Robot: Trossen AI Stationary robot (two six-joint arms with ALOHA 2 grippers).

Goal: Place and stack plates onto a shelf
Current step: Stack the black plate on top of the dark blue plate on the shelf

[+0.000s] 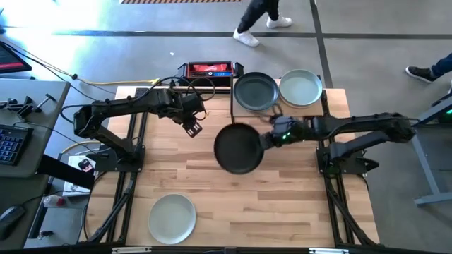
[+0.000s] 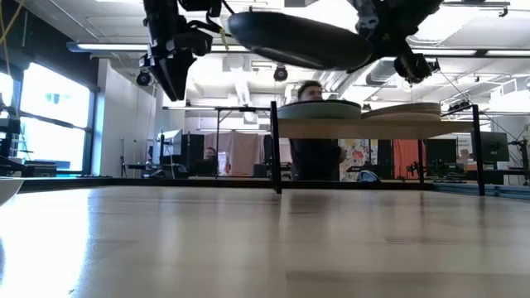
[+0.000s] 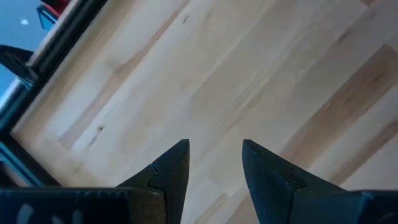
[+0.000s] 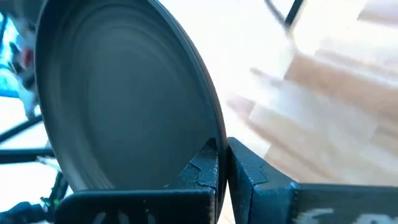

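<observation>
Clamped at its rim in my shut right pincer, black plate hangs tilted above mid-worktop, shelf at far right edge just beyond, teal plate nearest; my left pincer waits open, empty, farther off.

Light-wood slatted tabletop, a pale green plate lying near its front left edge, raised shelf on thin black legs at its far side, a grey-green plate and a pale sage plate side by side on the shelf
</observation>
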